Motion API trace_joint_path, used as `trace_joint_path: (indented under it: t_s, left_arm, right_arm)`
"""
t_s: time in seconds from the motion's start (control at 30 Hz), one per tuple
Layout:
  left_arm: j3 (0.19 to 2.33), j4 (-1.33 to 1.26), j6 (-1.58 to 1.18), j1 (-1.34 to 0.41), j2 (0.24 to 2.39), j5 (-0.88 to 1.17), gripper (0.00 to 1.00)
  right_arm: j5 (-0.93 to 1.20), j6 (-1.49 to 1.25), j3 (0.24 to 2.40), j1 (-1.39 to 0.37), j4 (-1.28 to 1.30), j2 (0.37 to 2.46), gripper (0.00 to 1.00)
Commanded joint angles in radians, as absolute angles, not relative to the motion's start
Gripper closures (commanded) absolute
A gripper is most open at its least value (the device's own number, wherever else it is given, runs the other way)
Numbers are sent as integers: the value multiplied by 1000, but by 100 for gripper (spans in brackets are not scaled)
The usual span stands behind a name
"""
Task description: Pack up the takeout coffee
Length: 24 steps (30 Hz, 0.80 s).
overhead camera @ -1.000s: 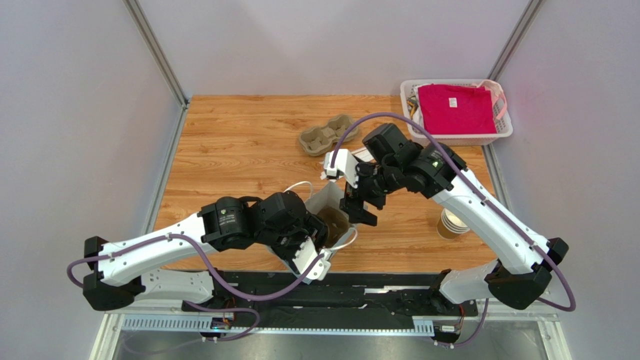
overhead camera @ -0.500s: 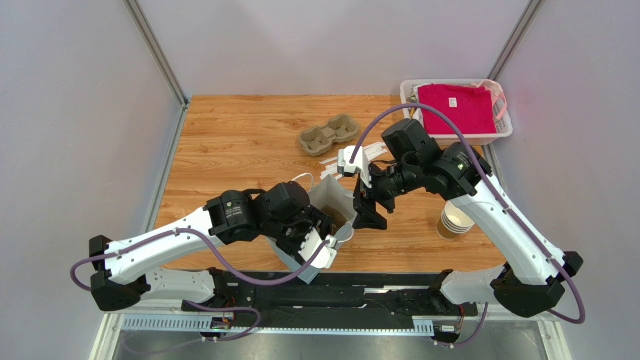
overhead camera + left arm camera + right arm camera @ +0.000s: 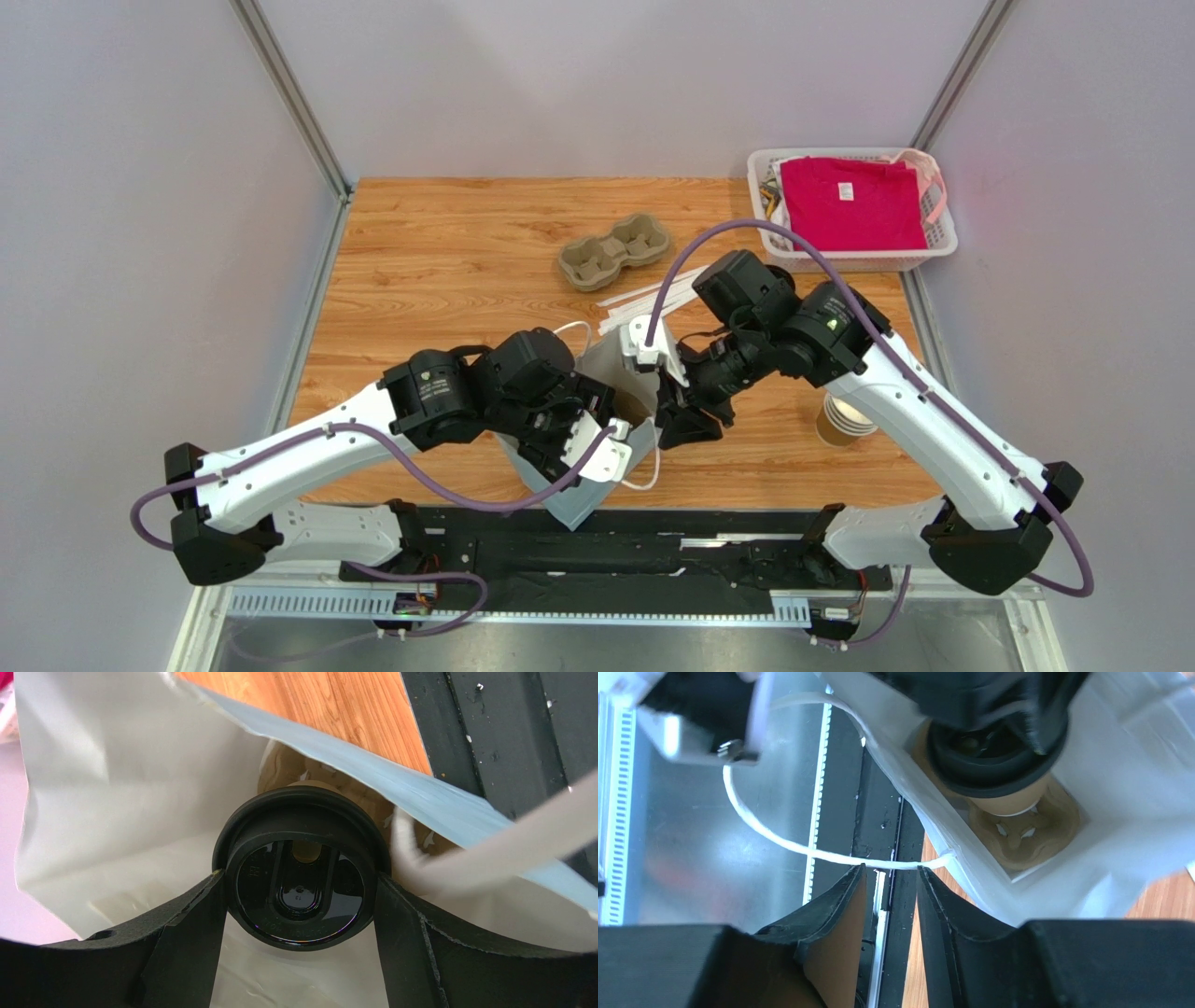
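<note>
Against half a second back: left gripper [image 3: 300,883] still down inside the white paper bag [image 3: 112,812]; right gripper [image 3: 891,875] has swung in to the bag's right rim, jaws narrowed to a slim gap with nothing in it, the bag's white cord handle [image 3: 829,858] crossing at the tips. The takeout coffee [image 3: 1008,801], a brown kraft-paper cup under a round black plastic lid: long axis runs down into the bag, lid toward the mouth. Left fingers clamp the lid on both sides
</note>
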<state>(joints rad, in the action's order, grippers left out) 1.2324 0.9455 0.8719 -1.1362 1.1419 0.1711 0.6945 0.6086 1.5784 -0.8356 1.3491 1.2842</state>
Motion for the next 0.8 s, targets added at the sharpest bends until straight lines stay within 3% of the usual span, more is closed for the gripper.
trace_joint_path:
  t_s: [0.0,0.47,0.57,0.77]
  left_arm:
    - [1258,925,821,-1126,1137,199,100]
    - [1261,907,683,-1046,1167,271,100]
    - [1249,894,699,-1046,1160,278,100]
    - [1252,887,722,-1046,1169,276,100]
  right_arm:
    - [721,689,1537,-871,1368,1241,62]
    - [626,634,1462,-882,1299,1204,75]
    - [604,608,1566,-850,1345,1204,71]
    - [589,520,1675,-839,1361,1164,55]
